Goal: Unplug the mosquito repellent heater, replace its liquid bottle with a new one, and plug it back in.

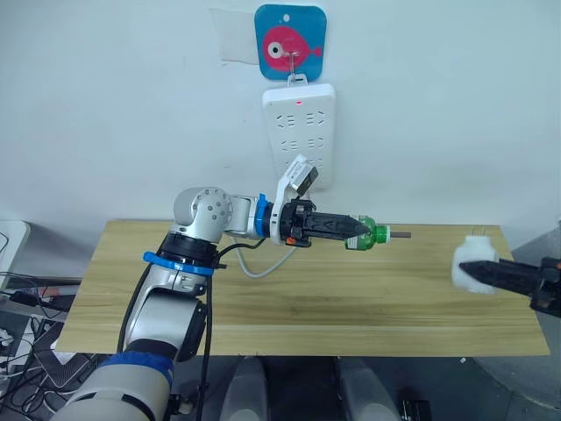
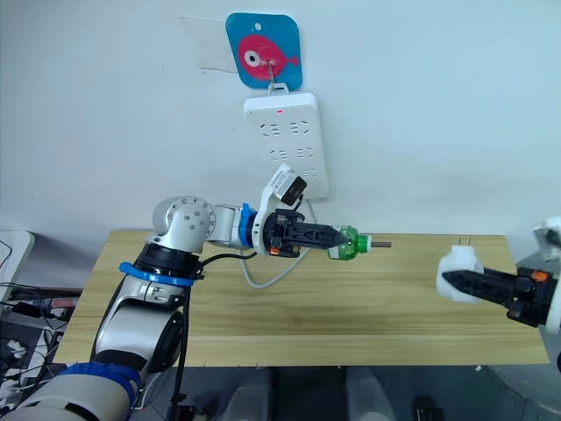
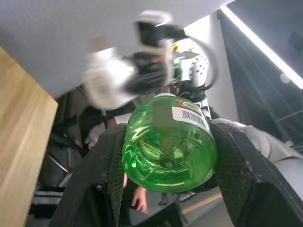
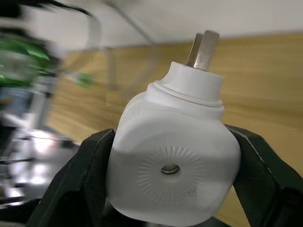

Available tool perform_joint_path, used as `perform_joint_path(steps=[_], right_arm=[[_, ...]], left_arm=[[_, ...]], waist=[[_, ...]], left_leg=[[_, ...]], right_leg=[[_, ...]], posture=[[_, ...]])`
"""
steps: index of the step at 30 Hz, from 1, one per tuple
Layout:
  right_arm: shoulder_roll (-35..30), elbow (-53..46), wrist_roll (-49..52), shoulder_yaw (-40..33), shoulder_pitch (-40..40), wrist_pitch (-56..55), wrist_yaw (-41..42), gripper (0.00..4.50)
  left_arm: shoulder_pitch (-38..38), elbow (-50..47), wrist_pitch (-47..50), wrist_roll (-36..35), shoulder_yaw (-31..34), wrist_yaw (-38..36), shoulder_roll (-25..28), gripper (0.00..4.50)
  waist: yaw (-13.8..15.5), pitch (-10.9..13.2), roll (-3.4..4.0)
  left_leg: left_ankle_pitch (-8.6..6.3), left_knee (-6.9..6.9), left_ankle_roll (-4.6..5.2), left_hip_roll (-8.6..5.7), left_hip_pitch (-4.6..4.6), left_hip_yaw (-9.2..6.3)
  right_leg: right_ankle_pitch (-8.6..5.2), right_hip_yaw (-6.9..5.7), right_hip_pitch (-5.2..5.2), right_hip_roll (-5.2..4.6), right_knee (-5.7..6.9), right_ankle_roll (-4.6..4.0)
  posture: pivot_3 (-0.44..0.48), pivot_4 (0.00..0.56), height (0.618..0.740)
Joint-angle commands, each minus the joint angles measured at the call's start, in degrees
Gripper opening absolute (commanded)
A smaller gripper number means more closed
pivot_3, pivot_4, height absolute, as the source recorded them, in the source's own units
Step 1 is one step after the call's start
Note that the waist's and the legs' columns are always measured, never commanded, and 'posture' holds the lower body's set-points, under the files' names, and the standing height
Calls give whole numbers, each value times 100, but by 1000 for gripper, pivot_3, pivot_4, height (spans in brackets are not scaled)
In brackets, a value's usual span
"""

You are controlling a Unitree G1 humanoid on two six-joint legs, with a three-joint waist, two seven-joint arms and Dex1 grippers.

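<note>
Left hand point(image 1: 359, 231) clamped on green bottle point(image 1: 375, 234), mid-frame; right hand point(image 1: 478, 273) clamped on mosquito repellent heater point(image 1: 473, 261), right edge, both above desk point(image 1: 289, 307). Risk: wick misses the heater opening, bottle slips.

The left gripper point(image 1: 358, 231) grips a green bottle point(image 1: 375, 234); the right gripper point(image 1: 469, 270) grips the white heater point(image 1: 473, 255).

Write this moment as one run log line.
left pincer: holds green bottle | right pincer: holds heater, unplugged | power strip: on wall
</note>
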Motion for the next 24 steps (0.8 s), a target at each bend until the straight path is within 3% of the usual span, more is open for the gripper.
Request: perform_joint_path(steps=[1, 13, 24], right_arm=[[103, 17, -952, 575, -274, -216, -403, 3169], [568, 955, -3628, 2610, -1303, -335, -379, 3169], [918, 1748, -5071, 3870, -2242, -908, 932, 3169]], left_arm=[[96, -279, -367, 195, -76, -152, 12, 2268], [497, -782, -917, 634, -428, -579, 269, 2268], [759, -1169, -900, 664, -468, -638, 360, 2268]], waist=[[0, 0, 0], [1, 5, 3], [15, 12, 0]], left_leg=[[0, 1, 0, 1, 0, 0], [-1, 2, 1, 1, 3, 2], [-8, 1, 14, 1, 3, 2]], right_leg=[[0, 0, 0, 0, 1, 0], [0, 4, -1, 0, 2, 0], [0, 2, -1, -1, 3, -1]], posture=[[2, 274, 740], [38, 298, 740], [62, 307, 740]])
